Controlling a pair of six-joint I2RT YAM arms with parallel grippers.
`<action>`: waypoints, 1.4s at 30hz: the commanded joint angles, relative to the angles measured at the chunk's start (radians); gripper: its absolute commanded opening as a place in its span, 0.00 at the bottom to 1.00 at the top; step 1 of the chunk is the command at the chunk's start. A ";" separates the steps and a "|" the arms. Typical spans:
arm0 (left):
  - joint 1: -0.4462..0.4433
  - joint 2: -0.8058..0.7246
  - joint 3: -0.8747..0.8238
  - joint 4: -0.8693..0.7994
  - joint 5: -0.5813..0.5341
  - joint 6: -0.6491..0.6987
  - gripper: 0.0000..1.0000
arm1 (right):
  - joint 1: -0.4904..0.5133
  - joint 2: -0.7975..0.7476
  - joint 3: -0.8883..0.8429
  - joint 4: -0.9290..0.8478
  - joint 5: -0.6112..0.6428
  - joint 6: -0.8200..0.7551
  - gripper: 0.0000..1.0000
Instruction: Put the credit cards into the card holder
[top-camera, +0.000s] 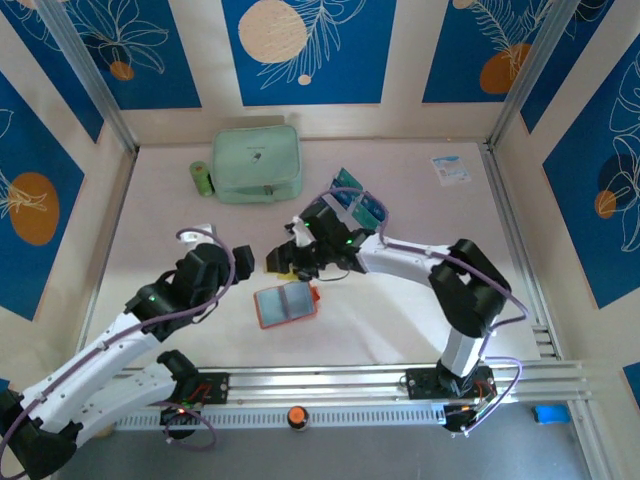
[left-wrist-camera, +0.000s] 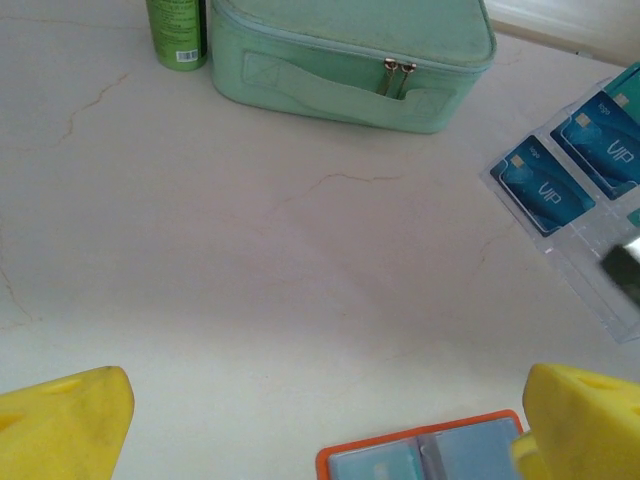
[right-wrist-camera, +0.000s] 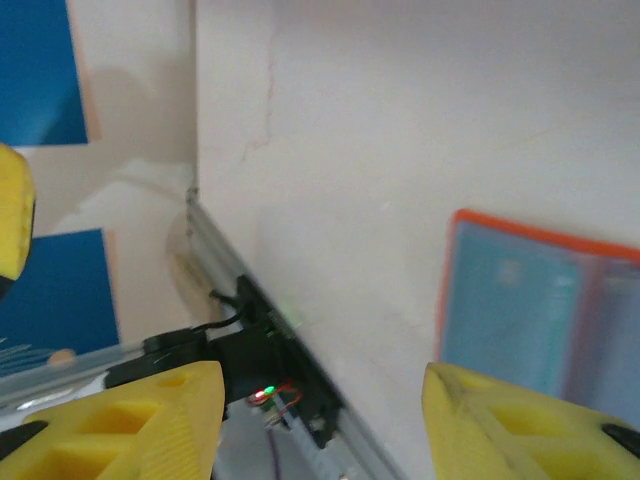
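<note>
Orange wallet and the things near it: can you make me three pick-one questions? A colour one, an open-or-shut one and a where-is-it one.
1. What colour is the edge of the wallet? A purple; B orange; C black.
2. The wallet lies: A folded shut; B rolled up; C spread open.
3. Where is the green bottle? A beside the mint-green pouch; B on the wallet; C on top of the pouch.
Answers: B, its rim is orange around the pale inside; C, both inner halves face up; A, it is on the table at the pouch's side.
</note>
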 joint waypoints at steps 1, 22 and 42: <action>0.004 0.007 -0.004 0.028 0.013 -0.013 1.00 | -0.023 -0.060 -0.020 -0.247 0.168 -0.137 0.55; 0.005 0.098 -0.015 0.090 0.101 -0.017 1.00 | 0.036 0.069 0.032 -0.472 0.501 -0.303 0.41; 0.004 0.228 -0.050 0.187 0.218 -0.006 1.00 | -0.138 -0.158 -0.227 -0.466 0.531 -0.312 0.00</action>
